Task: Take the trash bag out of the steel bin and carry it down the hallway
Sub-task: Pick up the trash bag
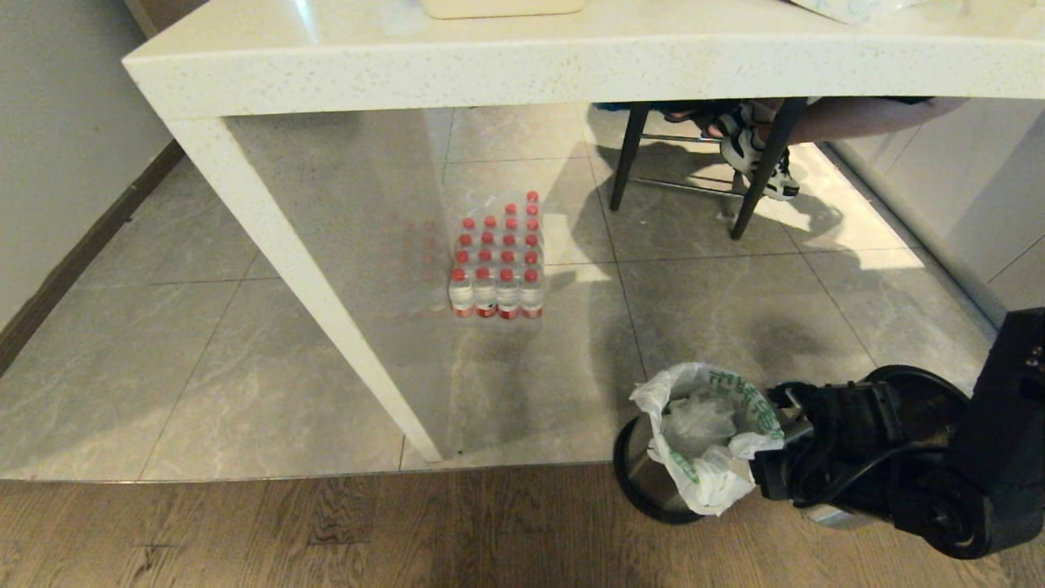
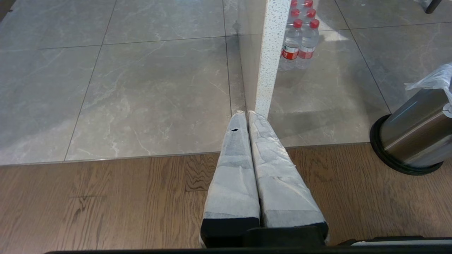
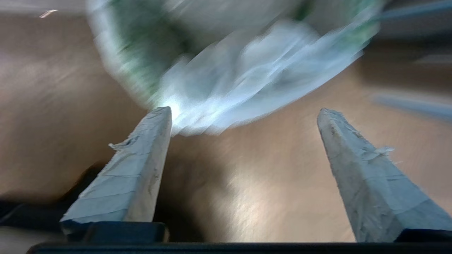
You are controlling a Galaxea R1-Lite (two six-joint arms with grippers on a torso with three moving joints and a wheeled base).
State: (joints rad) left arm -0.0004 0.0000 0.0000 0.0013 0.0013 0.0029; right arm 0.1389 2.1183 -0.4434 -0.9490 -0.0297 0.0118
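**Crinkled white plastic in a steel bin, right jaws spread beside it**

Thin, translucent white film with green print, the bag [image 1: 709,433] lines the bin [image 1: 645,474] and spills over its rim in puffy folds, one loose flap hanging down the near side. Its mouth gapes upward, so its long axis runs with the bin's, roughly vertical; a crumpled wad of clear plastic sits inside. The bin is a small round cylinder of brushed, shiny steel with a thick black ring; in the left wrist view it [image 2: 411,132] shows that metal wall and a black hoop at the floor. It stands at about 5 o'clock in the head view, on the seam where glossy grey marble-look tiles [image 1: 204,343] meet brown wood-grain planks [image 1: 326,531].

The right gripper [image 3: 243,113], on a black arm at 4 o'clock, sits just beside the bag's right edge. Its two tape-wrapped, wedge-shaped fingers [image 3: 141,169] stand wide apart with nothing between them, the blurred bag just past their tips. The left gripper [image 2: 247,114] hangs over the planks, its jaws pressed flat together and empty, tips pointing at the speckled white leg [image 2: 270,53] of the worktop [image 1: 571,57].

At 12 o'clock, under the worktop, stands a shrink-wrapped block of red-capped bottles [image 1: 498,261]. At 1 o'clock are black chair legs [image 1: 759,180] and a person's sneaker [image 1: 763,159].
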